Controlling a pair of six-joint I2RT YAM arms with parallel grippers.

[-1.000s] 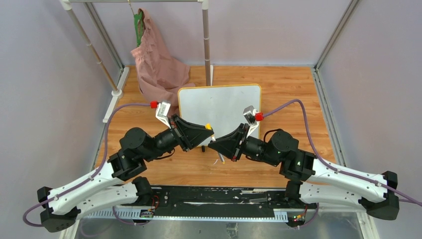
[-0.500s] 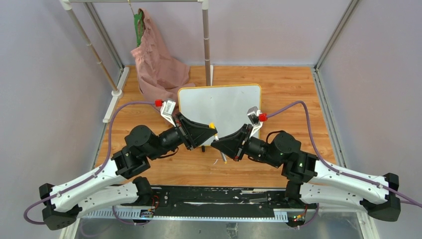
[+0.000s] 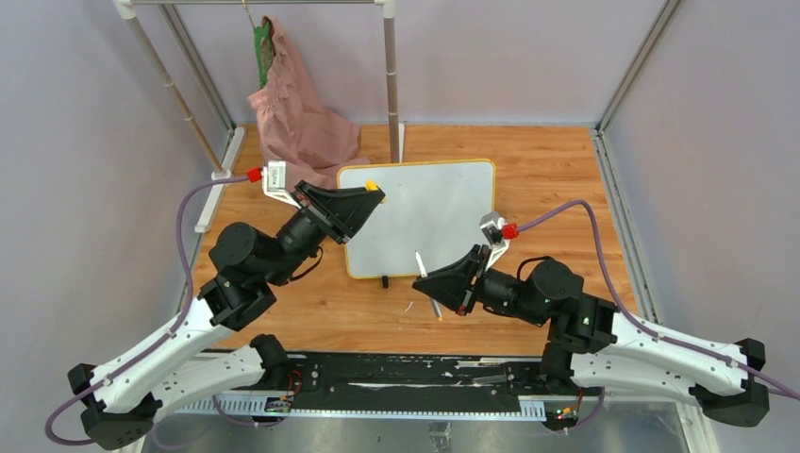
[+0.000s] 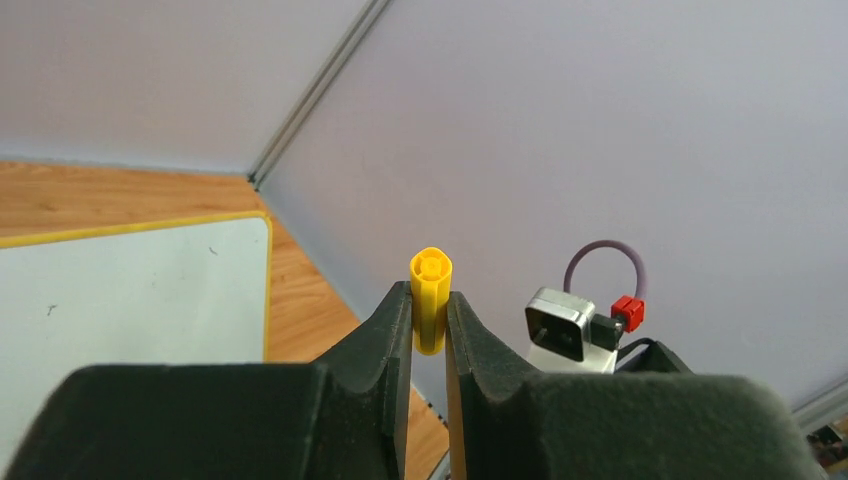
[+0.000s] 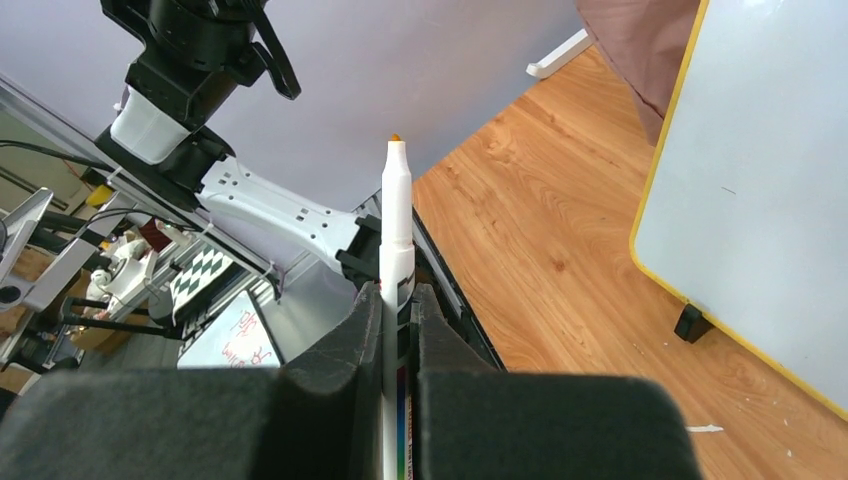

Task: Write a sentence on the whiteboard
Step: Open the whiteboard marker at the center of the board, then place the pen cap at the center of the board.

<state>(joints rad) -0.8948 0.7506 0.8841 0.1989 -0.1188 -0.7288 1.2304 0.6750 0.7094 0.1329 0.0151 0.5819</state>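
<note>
The whiteboard (image 3: 425,212) stands on the wooden table, yellow-framed, its white face bare apart from tiny specks; no sentence shows on it. My left gripper (image 3: 371,191) hovers near the board's top left corner, shut on a yellow marker cap (image 3: 372,185). In the left wrist view the cap (image 4: 431,275) sticks up between the fingertips of the gripper (image 4: 430,300), with the whiteboard (image 4: 130,290) at left. My right gripper (image 3: 436,288) is in front of the board, shut on a white marker (image 3: 425,272). Seen from the right wrist, the marker (image 5: 397,220) shows a bare orange tip above the gripper (image 5: 398,300); the whiteboard (image 5: 760,200) is at right.
A pink cloth (image 3: 297,123) hangs from a green hanger on a rack at the back left, draping onto the table beside the board's left edge. A rack pole (image 3: 391,75) stands behind the board. Small white scraps (image 3: 408,306) lie near the board's black foot (image 3: 385,281).
The two grippers have drawn apart. My left arm has swung left and back with the yellow cap. My right gripper has shifted slightly right and nearer with the marker.
</note>
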